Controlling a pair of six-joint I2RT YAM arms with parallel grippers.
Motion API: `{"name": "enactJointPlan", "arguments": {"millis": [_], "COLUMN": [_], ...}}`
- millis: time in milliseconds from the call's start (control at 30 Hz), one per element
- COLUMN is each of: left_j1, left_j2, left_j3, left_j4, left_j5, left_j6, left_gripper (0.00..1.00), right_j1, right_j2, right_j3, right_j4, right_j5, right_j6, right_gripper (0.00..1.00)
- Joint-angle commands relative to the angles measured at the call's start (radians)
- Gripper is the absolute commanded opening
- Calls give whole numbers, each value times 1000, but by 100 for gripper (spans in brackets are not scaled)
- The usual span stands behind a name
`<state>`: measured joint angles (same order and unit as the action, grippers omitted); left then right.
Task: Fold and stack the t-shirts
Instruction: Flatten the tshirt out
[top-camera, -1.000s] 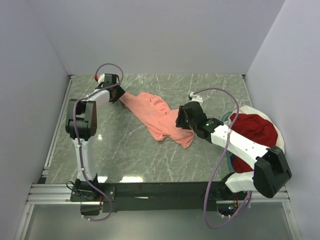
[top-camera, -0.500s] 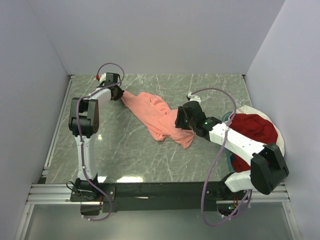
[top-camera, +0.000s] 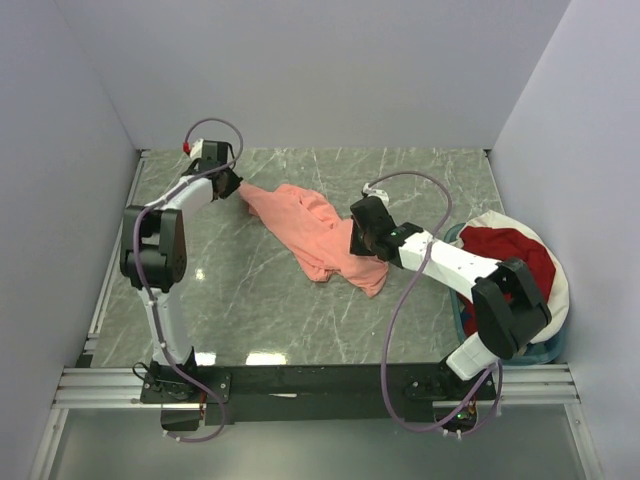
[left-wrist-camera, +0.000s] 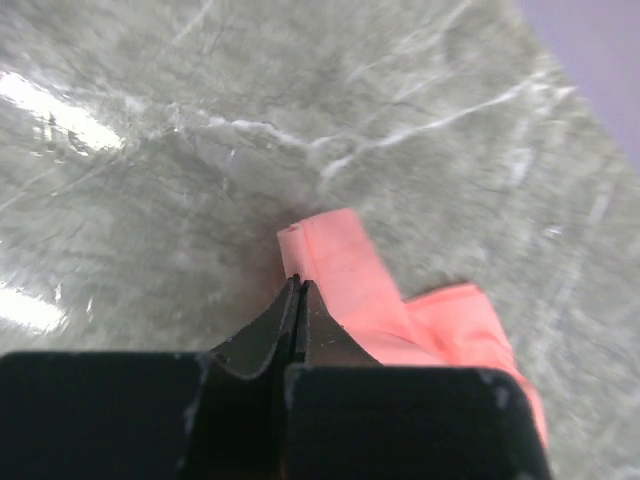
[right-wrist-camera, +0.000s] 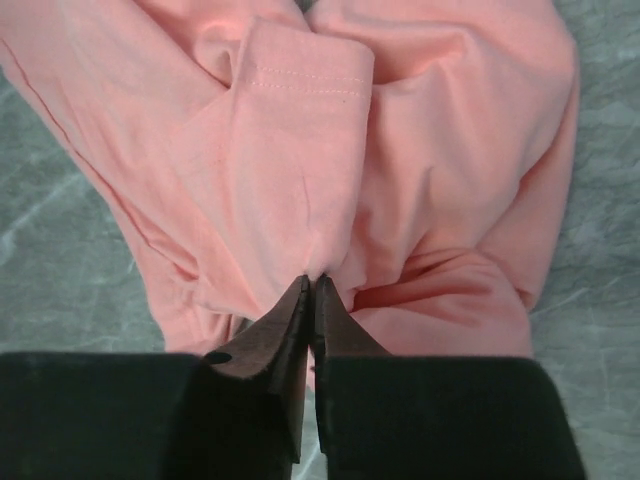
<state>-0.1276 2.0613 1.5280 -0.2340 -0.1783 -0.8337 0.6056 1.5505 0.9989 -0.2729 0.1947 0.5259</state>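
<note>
Starting nearest the arm bases, the dark red t-shirt (top-camera: 505, 255) is sitting bunched in the white-rimmed basket (top-camera: 561, 285) at the right edge of the marble table (top-camera: 260, 300). Just left of it, the right gripper (top-camera: 360, 236) is gripping the near-right end of the salmon-pink t-shirt (top-camera: 310, 230). On the right wrist camera its 2 jaws are clenched tight, the right gripper (right-wrist-camera: 311, 281) pinching a pucker of salmon-pink t-shirt (right-wrist-camera: 400, 170), with a stitched hem lying just beyond the tips. The shirt is stretching rumpled and diagonal across the table toward the far left. There the left gripper (top-camera: 228, 185) is clamping its far tip. On the left wrist view, the left gripper (left-wrist-camera: 298, 285) is showing jaws squeezed together on the cloth, a folded corner of salmon-pink t-shirt (left-wrist-camera: 345, 275) poking out past them.
</note>
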Motion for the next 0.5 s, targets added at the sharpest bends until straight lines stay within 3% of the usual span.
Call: {"name": "enactJointPlan", "arguments": {"millis": [0, 467], "left_j1": [11, 92], "left_j2": [-131, -513], "left_j3": [-17, -23], "left_j4": [-2, -96], "left_j5": [-20, -21], "left_j6": [34, 80], "left_gripper": [0, 1], "right_j1": [-12, -177], "right_j2": [-47, -346], "right_j3": [66, 227], "right_j4": [-18, -141], "right_j5": [55, 63], "right_j6": [8, -20], "right_gripper": [0, 0]}}
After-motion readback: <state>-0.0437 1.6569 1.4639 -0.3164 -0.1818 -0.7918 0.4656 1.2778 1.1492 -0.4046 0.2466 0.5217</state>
